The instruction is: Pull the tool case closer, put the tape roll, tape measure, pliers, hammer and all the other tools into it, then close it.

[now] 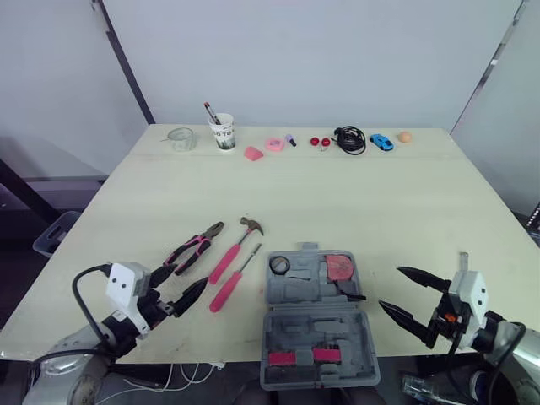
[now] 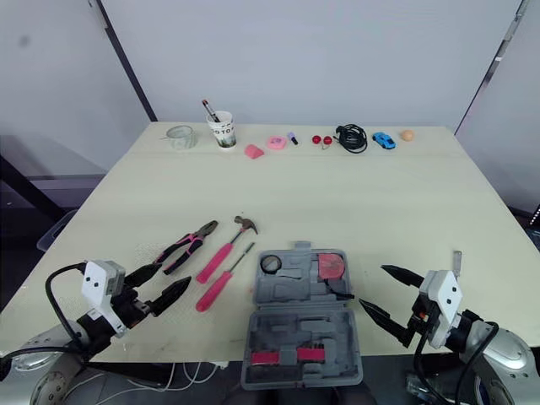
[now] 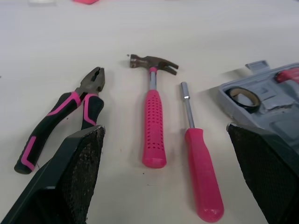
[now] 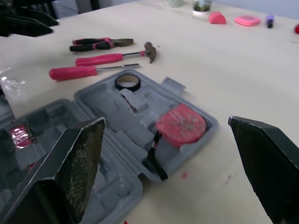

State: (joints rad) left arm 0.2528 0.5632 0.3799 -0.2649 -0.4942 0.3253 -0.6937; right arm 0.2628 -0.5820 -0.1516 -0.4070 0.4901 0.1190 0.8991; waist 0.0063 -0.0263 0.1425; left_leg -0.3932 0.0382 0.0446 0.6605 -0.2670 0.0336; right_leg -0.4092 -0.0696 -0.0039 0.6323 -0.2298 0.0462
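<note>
The grey tool case (image 1: 316, 316) lies open near the table's front edge, with the black tape roll (image 1: 279, 264) and the red tape measure (image 1: 341, 267) in its far half. Left of it lie the pink-handled screwdriver (image 1: 230, 283), the pink hammer (image 1: 234, 249) and the pink-and-black pliers (image 1: 193, 246). My left gripper (image 1: 180, 283) stands open just in front of the pliers, holding nothing. My right gripper (image 1: 413, 296) is open to the right of the case, also bare. In the right wrist view the tape measure (image 4: 181, 124) and tape roll (image 4: 127, 82) sit in their recesses.
Along the far edge stand a clear tape ring (image 1: 180, 138), a paper cup with pens (image 1: 223, 132), pink bits (image 1: 263, 148), a black cable (image 1: 350, 139), a blue toy car (image 1: 381, 142) and an orange ball (image 1: 405, 136). The wide middle of the table (image 1: 337, 202) is bare.
</note>
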